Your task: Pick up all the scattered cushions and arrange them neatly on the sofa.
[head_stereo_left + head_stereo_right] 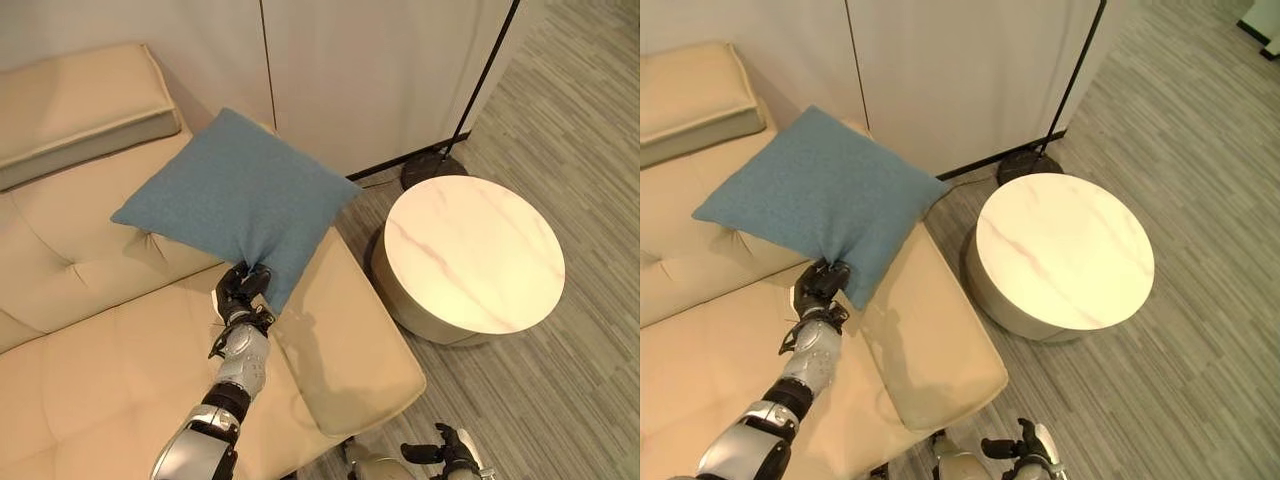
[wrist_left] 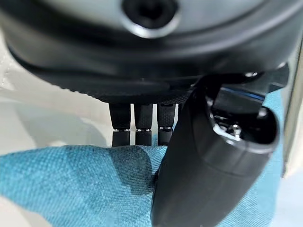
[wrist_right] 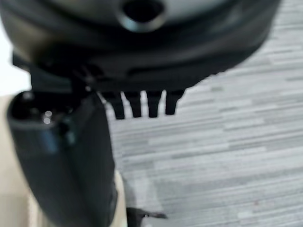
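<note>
A blue square cushion point(image 1: 235, 200) is held up over the cream sofa point(image 1: 90, 370), its far corner near the sofa's backrest and the wall. My left hand point(image 1: 241, 291) is shut on the cushion's near corner, fingers and thumb pinching the cloth point(image 2: 71, 184). My right hand point(image 1: 447, 452) hangs low beside the sofa's front corner, over the carpet, its fingers relaxed and holding nothing point(image 3: 142, 104).
A round marble-topped side table point(image 1: 475, 252) stands right of the sofa. Behind it is a floor lamp's black base point(image 1: 432, 167) with its thin pole rising along the white wall panels. A cream back cushion point(image 1: 80, 110) tops the sofa at far left. Grey striped carpet lies to the right.
</note>
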Robot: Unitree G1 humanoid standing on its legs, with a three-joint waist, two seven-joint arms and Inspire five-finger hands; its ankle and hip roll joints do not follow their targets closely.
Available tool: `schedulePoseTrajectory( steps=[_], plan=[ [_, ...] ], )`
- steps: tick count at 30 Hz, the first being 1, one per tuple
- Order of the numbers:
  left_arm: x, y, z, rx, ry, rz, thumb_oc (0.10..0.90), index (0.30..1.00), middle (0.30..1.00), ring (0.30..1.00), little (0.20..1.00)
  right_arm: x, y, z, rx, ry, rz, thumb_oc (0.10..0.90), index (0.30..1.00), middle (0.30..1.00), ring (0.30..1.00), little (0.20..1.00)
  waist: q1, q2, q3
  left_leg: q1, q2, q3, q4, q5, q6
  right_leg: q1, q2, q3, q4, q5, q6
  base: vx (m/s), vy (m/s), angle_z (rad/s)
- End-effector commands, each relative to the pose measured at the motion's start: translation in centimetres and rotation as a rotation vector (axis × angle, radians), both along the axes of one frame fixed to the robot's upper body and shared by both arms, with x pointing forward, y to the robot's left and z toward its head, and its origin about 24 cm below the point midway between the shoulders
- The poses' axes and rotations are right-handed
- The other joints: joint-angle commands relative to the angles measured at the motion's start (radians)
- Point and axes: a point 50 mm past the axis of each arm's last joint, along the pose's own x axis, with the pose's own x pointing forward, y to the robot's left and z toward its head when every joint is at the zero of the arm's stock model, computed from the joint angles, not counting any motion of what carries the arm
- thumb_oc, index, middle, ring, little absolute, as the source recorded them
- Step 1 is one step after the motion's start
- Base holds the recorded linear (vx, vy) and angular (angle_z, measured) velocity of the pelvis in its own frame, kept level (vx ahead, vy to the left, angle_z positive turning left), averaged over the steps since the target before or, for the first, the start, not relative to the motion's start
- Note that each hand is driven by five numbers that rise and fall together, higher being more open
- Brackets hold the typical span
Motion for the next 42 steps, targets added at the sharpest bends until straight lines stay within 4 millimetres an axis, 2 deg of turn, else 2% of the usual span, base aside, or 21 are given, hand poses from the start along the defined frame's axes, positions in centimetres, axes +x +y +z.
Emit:
schedulePoseTrajectory(
  steps=[1,9,10,11,12,15,16,17,20,22,25,26,27,28,29,30,31,32,33,36,42],
  plan=[
    [1.3,-1.2,3.1,0.029,-0.188,-0.108,0.4,0.3,0.3,0.3,0.3,-2.3,-2.9,-0.1,-0.052,0.067,-0.089,0.8,0.9,0.9,0.9,0.9,0.035,-0.006,-0.062,-0.052,0.005,0.011,-0.011,0.012,-0.04,0.032,-0.024,-0.021,0.005,-0.107,0.09,0.01,-0.038,0.19],
    [-1.3,-1.4,1.5,0.094,-0.175,-0.253,0.4,0.3,0.3,0.3,0.3,-2.4,-3.4,-0.1,-0.021,0.073,-0.128,0.8,0.9,0.9,0.9,0.9,0.071,-0.006,-0.043,-0.021,0.01,-0.045,-0.011,0.046,-0.047,0.088,-0.007,-0.037,0.005,-0.137,0.075,-0.05,-0.046,0.3],
    [-1.4,-1.7,1.6,0.09,-0.188,-0.272,0.4,0.3,0.3,0.3,0.3,-2.0,-3.7,0.1,-0.022,0.06,-0.139,0.8,0.9,0.9,0.9,0.9,0.082,-0.022,-0.021,-0.046,-0.01,-0.088,0.043,0.03,-0.043,0.089,-0.017,-0.034,0.005,-0.131,0.069,-0.12,-0.009,0.38],
    [-1.4,-1.7,1.6,0.09,-0.188,-0.272,0.4,0.3,0.3,0.3,0.3,-2.0,-3.7,0.1,-0.022,0.06,-0.139,0.8,0.9,0.9,0.9,0.9,0.082,-0.022,-0.021,-0.046,-0.01,-0.088,0.043,0.03,-0.043,0.089,-0.017,-0.034,0.005,-0.131,0.069,-0.28,0.035,0.35],
    [-2.2,-2.0,1.5,0.1,-0.199,-0.323,0.4,0.3,0.3,0.3,0.3,-2.1,-3.9,0.2,-0.011,0.051,-0.167,0.8,0.9,0.9,0.9,0.9,0.077,-0.046,-0.016,-0.049,-0.011,-0.092,0.142,-0.057,-0.029,0.082,-0.052,-0.061,0.005,-0.111,0.069,-0.21,0.102,0.46],
    [-3.6,-2.2,0.2,0.078,-0.165,-0.377,0.4,0.3,0.3,0.3,0.3,-2.6,-4.3,0.1,0.006,0.063,-0.202,0.8,0.9,0.9,0.9,0.9,0.072,-0.063,-0.021,0.018,0.066,-0.036,0.198,-0.101,-0.042,0.096,-0.09,-0.122,0.005,-0.106,0.074,-0.06,0.175,1.2],
    [-5.0,-2.4,-1.4,0.078,-0.103,-0.421,0.4,0.3,0.3,0.3,0.3,-3.0,-4.1,-0.1,0.032,0.075,-0.209,0.8,0.9,0.9,0.9,0.9,0.067,-0.052,-0.04,0.086,0.113,-0.016,0.136,-0.09,-0.069,0.109,-0.1,-0.166,0.005,-0.102,0.088,0.07,0.281,0.51],
    [-5.3,-2.5,-1.9,0.076,-0.086,-0.437,0.4,0.3,0.3,0.3,0.3,-3.0,-4.0,-0.1,0.034,0.075,-0.211,0.8,0.9,0.9,0.9,0.9,0.068,-0.05,-0.043,0.092,0.113,-0.018,0.117,-0.089,-0.073,0.112,-0.103,-0.174,0.005,-0.099,0.089,0.09,0.289,0.49],
    [-6.4,-2.0,-3.1,0.095,-0.023,-0.454,0.4,0.3,0.3,0.3,0.3,-2.2,-3.2,-0.1,0.061,0.051,-0.204,0.8,0.9,0.9,0.9,0.9,0.077,-0.058,-0.029,0.101,0.083,-0.029,0.071,-0.106,-0.057,0.102,-0.129,-0.184,0.005,-0.059,0.116,-0.05,0.302,0.45],
    [-6.4,-1.1,-2.9,0.139,-0.028,-0.455,0.4,0.3,0.3,0.3,0.3,-1.4,-2.1,-0.1,0.079,0.031,-0.171,0.8,0.9,0.9,0.9,0.9,0.09,-0.078,-0.006,0.076,0.039,-0.051,0.085,-0.124,-0.03,0.065,-0.16,-0.168,0.005,-0.019,0.145,-0.16,0.362,-0.21],
    [-6.5,0.3,-2.4,0.234,-0.037,-0.485,0.4,0.3,0.3,0.3,0.3,-0.4,-0.9,-0.1,0.105,0.0,-0.128,0.8,0.9,0.9,0.9,0.9,0.102,-0.093,0.011,0.069,0.0,-0.038,0.079,-0.129,0.006,0.033,-0.193,-0.147,0.042,-0.003,0.174,-0.17,0.375,-0.15],
    [-6.4,1.0,-2.0,0.253,-0.045,-0.478,0.4,0.3,0.3,0.3,0.3,0.3,-0.4,0.2,0.118,-0.029,-0.111,0.8,0.9,0.9,0.9,0.9,0.102,-0.088,0.025,0.064,0.0,-0.037,0.075,-0.116,0.019,0.005,-0.188,-0.122,0.125,-0.018,0.178,-0.25,0.394,-0.53],
    [-6.3,1.0,-1.9,0.265,-0.045,-0.5,0.4,0.3,0.3,0.3,0.3,1.1,0.0,0.5,0.138,-0.076,-0.104,0.8,0.9,0.9,0.9,0.9,0.101,-0.074,0.025,0.06,-0.017,-0.046,0.059,-0.092,0.036,0.03,-0.108,-0.06,0.25,-0.101,0.146,-0.21,0.337,-0.47],
    [-6.3,1.0,-1.9,0.265,-0.045,-0.5,0.4,0.3,0.3,0.3,0.3,1.1,0.0,0.5,0.138,-0.076,-0.104,0.8,0.9,0.9,0.9,0.9,0.101,-0.074,0.025,0.06,-0.017,-0.046,0.059,-0.092,0.036,0.03,-0.108,-0.06,0.25,-0.101,0.146,-0.15,0.259,-0.23],
    [-6.8,2.5,-2.1,0.297,-0.034,-0.468,0.4,0.3,0.3,0.3,0.3,0.2,0.4,0.7,0.366,-0.165,-0.206,0.8,0.9,0.9,0.9,0.9,0.095,-0.073,0.021,0.061,-0.022,-0.038,0.052,-0.082,0.039,0.052,-0.081,-0.044,0.267,-0.119,0.139,-0.09,0.031,0.14],
    [-7.8,3.4,-2.9,0.285,0.021,-0.455,0.4,0.3,0.3,0.3,0.3,1.1,-1.8,1.6,0.18,-0.194,-0.144,0.8,0.9,0.9,0.9,0.9,0.118,-0.088,0.006,0.057,-0.029,-0.027,0.042,-0.079,0.036,0.104,-0.086,-0.099,0.196,-0.143,0.126,-0.09,0.031,0.18],
    [-7.8,3.4,-2.9,0.285,0.022,-0.455,0.4,0.3,0.3,0.3,0.3,1.1,-1.7,1.6,0.179,-0.194,-0.144,0.8,0.9,0.9,0.9,0.9,0.116,-0.088,0.007,0.058,-0.029,-0.029,0.041,-0.079,0.036,0.107,-0.086,-0.1,0.194,-0.143,0.126,-0.06,-0.023,-0.08],
    [-8.0,3.7,-3.2,0.3,0.039,-0.447,0.4,0.3,0.3,0.3,0.3,-0.1,-1.7,1.2,0.205,-0.169,-0.189,0.8,0.9,0.9,0.9,0.9,0.108,-0.091,-0.005,0.051,-0.033,-0.029,0.028,-0.063,0.03,0.104,-0.072,-0.081,0.19,-0.137,0.128,0.0,0.013,-0.28],
    [-7.9,3.7,-3.2,0.302,0.047,-0.44,0.4,0.3,0.3,0.3,0.3,0.1,-2.5,1.7,0.171,-0.201,-0.19,0.8,0.9,0.9,0.9,0.9,0.099,-0.09,-0.019,0.056,-0.033,-0.029,0.009,-0.054,0.028,0.107,-0.051,-0.04,0.177,-0.137,0.128,-0.03,0.032,-0.21],
    [-9.5,5.1,-4.4,0.321,0.12,-0.403,0.4,0.3,0.3,0.3,0.3,1.4,-2.6,4.5,0.182,-0.392,-0.113,0.8,0.9,0.9,0.9,0.9,0.094,-0.085,-0.044,0.06,-0.035,-0.003,-0.011,-0.05,0.026,0.143,-0.053,-0.04,0.09,-0.12,0.128,-0.02,0.047,-0.04],
    [-11.1,6.4,-5.6,0.349,0.203,-0.404,0.4,0.3,0.3,0.3,0.3,3.1,-3.2,6.9,0.168,-0.51,-0.032,0.8,0.9,0.9,0.9,0.9,0.091,-0.084,-0.059,0.085,-0.037,-0.001,-0.011,-0.06,0.031,0.173,-0.055,-0.041,0.07,-0.12,0.121,0.02,0.044,-0.01]
  ],
)
